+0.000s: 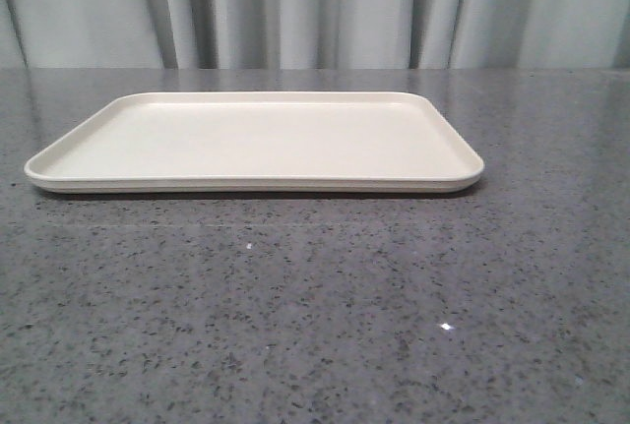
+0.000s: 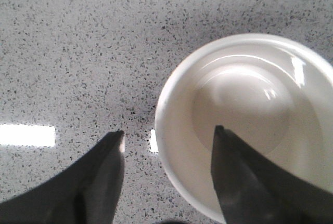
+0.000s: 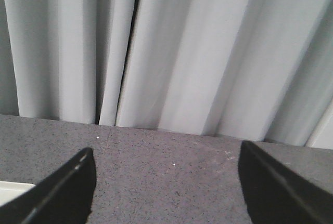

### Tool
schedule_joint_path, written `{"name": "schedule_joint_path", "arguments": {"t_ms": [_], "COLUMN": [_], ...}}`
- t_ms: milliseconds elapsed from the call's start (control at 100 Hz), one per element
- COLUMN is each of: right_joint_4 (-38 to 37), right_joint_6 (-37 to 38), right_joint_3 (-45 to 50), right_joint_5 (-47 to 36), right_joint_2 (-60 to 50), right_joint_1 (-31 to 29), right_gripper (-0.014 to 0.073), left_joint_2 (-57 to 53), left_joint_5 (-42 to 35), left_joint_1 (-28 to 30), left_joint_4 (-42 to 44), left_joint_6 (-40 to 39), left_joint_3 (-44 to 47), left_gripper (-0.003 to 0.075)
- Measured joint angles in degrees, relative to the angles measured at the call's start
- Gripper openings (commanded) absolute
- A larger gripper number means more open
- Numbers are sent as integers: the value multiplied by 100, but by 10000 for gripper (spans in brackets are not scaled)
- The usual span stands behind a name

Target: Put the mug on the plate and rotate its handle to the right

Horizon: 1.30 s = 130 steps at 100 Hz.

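The cream-white plate point(image 1: 254, 141) lies flat on the grey speckled table in the front view, with nothing on it. The white mug point(image 2: 250, 115) shows only in the left wrist view, seen from above and empty; its handle and face print are hidden. My left gripper point(image 2: 169, 130) is open and straddles the mug's rim: one finger point(image 2: 239, 182) is over the inside, the other point(image 2: 99, 182) is outside over the table, apart from the wall. My right gripper point(image 3: 166, 148) is open and empty above the table. Neither gripper shows in the front view.
A grey-white curtain point(image 1: 315, 6) hangs behind the table's far edge. A corner of the plate point(image 3: 10, 190) shows beside my right gripper's finger in the right wrist view.
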Motion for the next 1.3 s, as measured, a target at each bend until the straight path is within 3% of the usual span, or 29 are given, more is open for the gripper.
{"name": "schedule_joint_path", "arguments": {"t_ms": [710,900,1130,1300], "right_joint_4": [0,0,0,0], "right_joint_6": [0,0,0,0], "right_joint_3": [0,0,0,0], "right_joint_5": [120,120,153,187], "right_joint_2": [0,0,0,0], "right_joint_1": [0,0,0,0], "right_gripper": [565,565,565,565], "left_joint_2": [569,569,569,569], "left_joint_5": [-235,-245,-296,-387], "left_joint_1": [0,0,0,0], "left_joint_4": [0,0,37,68], "left_joint_6": [0,0,0,9], "left_joint_3": [0,0,0,0], "left_gripper": [363,245,-22,-16]}}
